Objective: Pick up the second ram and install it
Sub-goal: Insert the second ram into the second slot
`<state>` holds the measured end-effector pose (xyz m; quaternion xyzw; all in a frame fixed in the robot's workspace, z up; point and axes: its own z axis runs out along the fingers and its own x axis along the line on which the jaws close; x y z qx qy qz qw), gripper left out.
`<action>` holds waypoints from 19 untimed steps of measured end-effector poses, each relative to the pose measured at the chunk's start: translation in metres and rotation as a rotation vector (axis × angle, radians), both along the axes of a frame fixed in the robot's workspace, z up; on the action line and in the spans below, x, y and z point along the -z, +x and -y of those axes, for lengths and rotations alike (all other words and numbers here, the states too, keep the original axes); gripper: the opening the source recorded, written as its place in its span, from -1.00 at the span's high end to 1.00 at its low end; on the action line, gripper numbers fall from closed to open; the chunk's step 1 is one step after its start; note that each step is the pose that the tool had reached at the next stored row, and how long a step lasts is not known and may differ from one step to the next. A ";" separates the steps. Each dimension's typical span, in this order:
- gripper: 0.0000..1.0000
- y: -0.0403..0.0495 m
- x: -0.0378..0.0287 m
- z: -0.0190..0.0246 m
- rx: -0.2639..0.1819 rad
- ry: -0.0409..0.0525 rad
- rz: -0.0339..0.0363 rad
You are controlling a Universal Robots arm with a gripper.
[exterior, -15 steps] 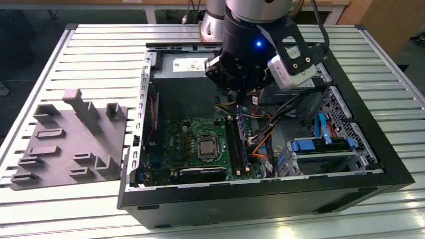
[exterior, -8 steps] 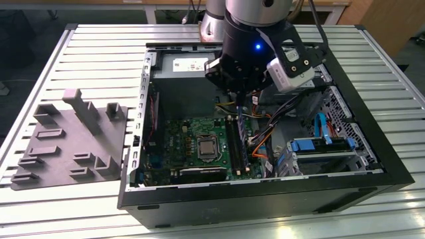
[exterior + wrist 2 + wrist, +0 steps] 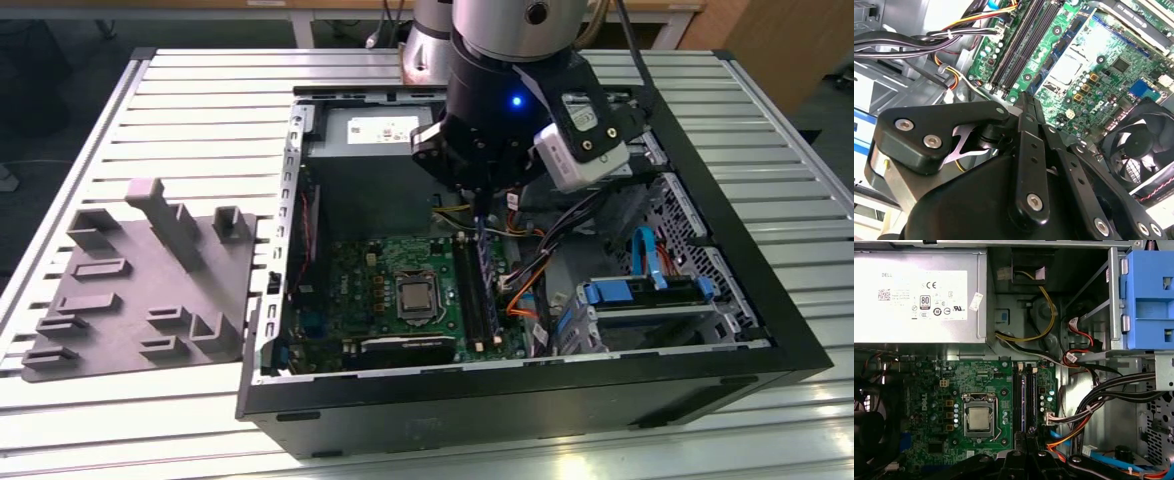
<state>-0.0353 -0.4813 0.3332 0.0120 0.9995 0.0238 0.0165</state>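
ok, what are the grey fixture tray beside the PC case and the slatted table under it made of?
Grey moulded fixture tray: looks like plastic, matte; uniform dull grey, blocky integral posts, possibly printed.
Slatted silver table: likely aluminium extrusion, satin; pale metallic sheen, even parallel grooves.

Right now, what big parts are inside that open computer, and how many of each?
Motherboard: 1
Processor: 1
Power supply: 1
Fan: 1
Total: 4
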 end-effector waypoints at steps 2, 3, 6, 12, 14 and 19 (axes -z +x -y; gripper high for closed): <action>0.76 0.0000 0.0014 0.0000 0.000 0.0000 0.0000; 0.76 0.0000 0.0020 0.0000 0.000 0.0001 0.0000; 0.76 0.0000 0.0040 0.0000 0.000 0.0000 0.0000; 0.76 0.0000 0.0118 0.0000 0.000 0.0000 0.0000; 0.76 0.0000 0.0101 0.0000 0.000 0.0000 0.0000; 0.76 0.0000 0.0057 0.0000 0.000 0.0000 0.0000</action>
